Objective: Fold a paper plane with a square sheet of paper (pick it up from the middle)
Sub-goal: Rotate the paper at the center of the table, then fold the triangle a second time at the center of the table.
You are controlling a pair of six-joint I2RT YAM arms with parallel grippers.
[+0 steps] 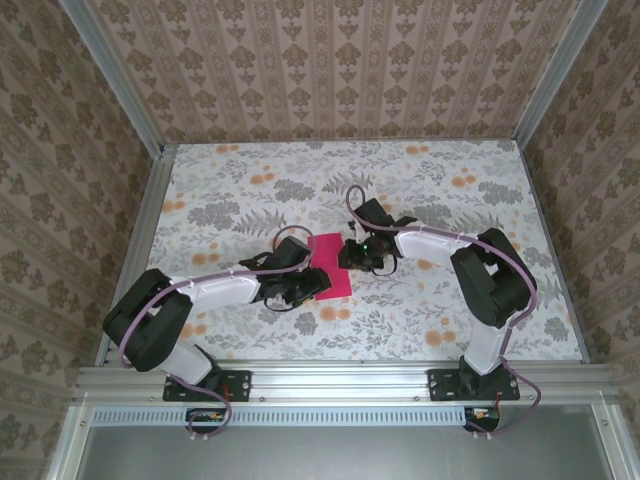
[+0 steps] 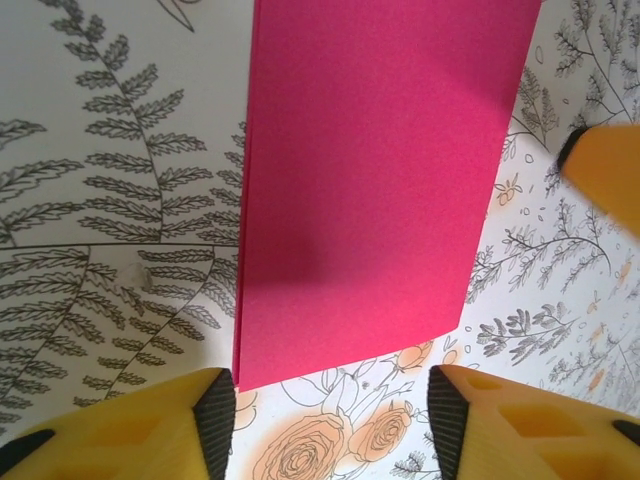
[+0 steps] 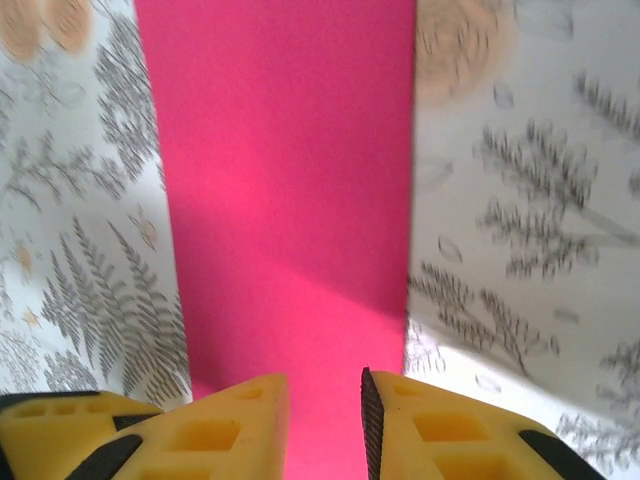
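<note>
**Halved sheet lies between both pincers, long axis 12 to 6**

At the left of the top view, the left pincer sits low over the desk, at about 7 o'clock from the sheet of paper. Its wrist camera shows the jaws spread wide, roughly as wide as the paper's short side, with nothing between them. The near short edge of the sheet lies just ahead of the fingertips, at 12 o'clock.

In the middle, the magenta sheet rests flat on the desk as a narrow rectangle rather than a square (a doubled edge along its left side suggests it has been folded in half). Its long axis runs about 12 to 6 in the top view, leaning slightly toward 11 and 5.

To the right, the right pincer is close against the sheet at about 2 o'clock. In its wrist view the jaws stand only a slit apart, with magenta showing through the gap. The paper stretches straight away toward 12 o'clock, and no paper appears pinched.

Judged from this, the right arm is the nearer one, since it is over the paper. The left arm stops just short of the end and faces straight down the long axis.
</note>
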